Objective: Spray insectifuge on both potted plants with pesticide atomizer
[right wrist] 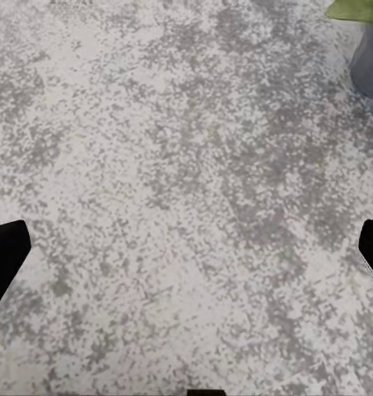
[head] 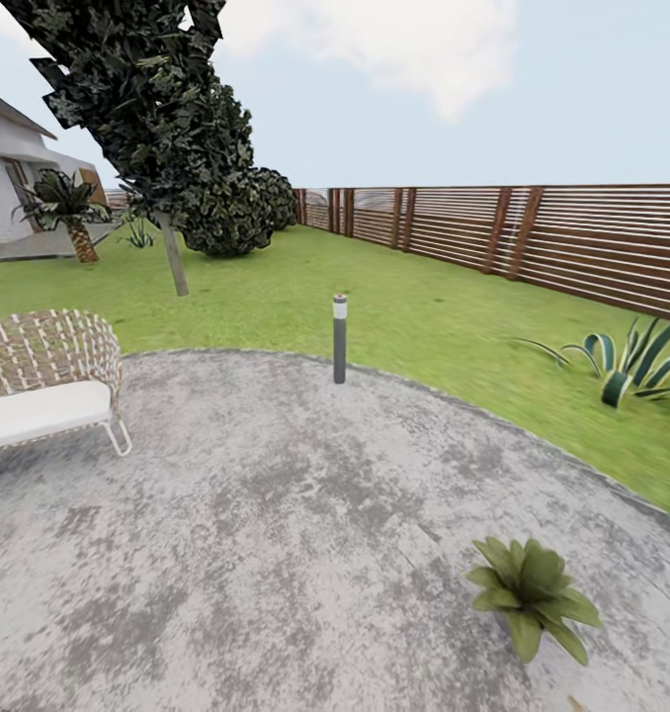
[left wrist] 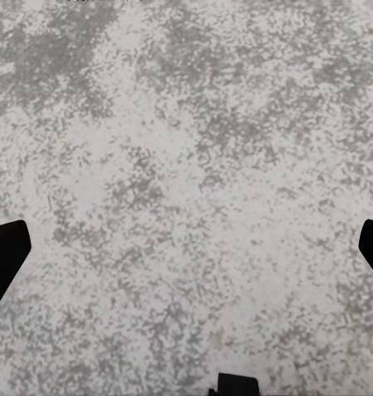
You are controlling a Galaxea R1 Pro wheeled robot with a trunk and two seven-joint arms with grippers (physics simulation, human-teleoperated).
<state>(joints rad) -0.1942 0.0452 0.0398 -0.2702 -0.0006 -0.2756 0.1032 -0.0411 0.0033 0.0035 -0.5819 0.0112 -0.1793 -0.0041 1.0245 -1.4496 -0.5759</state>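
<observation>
One low green potted plant (head: 531, 593) w/ pointed leaves sits on the round grey mottled stone patio (head: 276, 514), near-right in head view; its grey pot edge (right wrist: 370, 62) shows in right wrist view. Left gripper (left wrist: 186, 247) & right gripper (right wrist: 186, 247): fingers spread wide, holding nothing, over bare stone. Slim grey lamp post (head: 340, 338) stands at patio's far edge, wicker chair (head: 46, 376) to the left.

On the patio (head: 276, 554), a potted plant (head: 531, 593) sits at about five o'clock, a chair (head: 43, 381) at nine o'clock, and a lamp post (head: 339, 338) stands at the patio's far rim near twelve. Beyond lies the lawn (head: 276, 297), with a spiky plant (head: 636, 361) at three o'clock before the fence (head: 533, 237). At eleven o'clock a tree (head: 157, 119) stands before bushes (head: 236, 213), with a palm (head: 68, 213) and what seems a house (head: 9, 168) at ten.
</observation>
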